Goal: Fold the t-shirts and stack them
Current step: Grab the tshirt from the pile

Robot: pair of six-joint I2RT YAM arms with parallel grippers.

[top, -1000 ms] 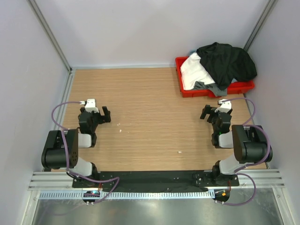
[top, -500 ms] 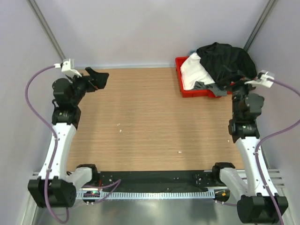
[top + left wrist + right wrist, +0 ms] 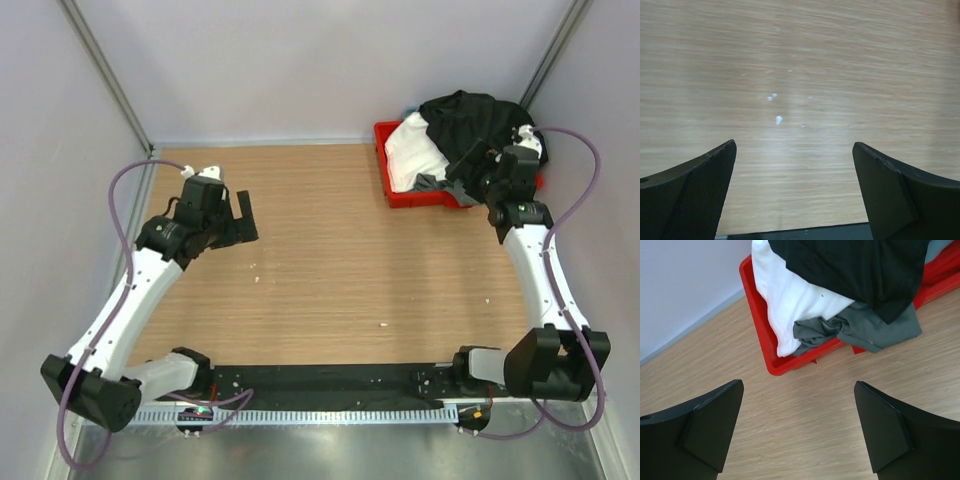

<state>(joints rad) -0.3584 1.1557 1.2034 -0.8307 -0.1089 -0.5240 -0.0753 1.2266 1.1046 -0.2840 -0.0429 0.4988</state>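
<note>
Wooden bench first, with a red tray at its far right corner carrying all three shirts in a loose heap: black t-shirt on top, white t-shirt beneath at the left, grey t-shirt crumpled and spilling over the near rim. Then the right tool, jaws wide and gripping nothing, poised over the bench close to that rim, and the left tool, equally wide and empty, well apart over bare wood at the left. Last, a few pale specks on the wood under the left tool.

3 tees, 1 tray.
</note>
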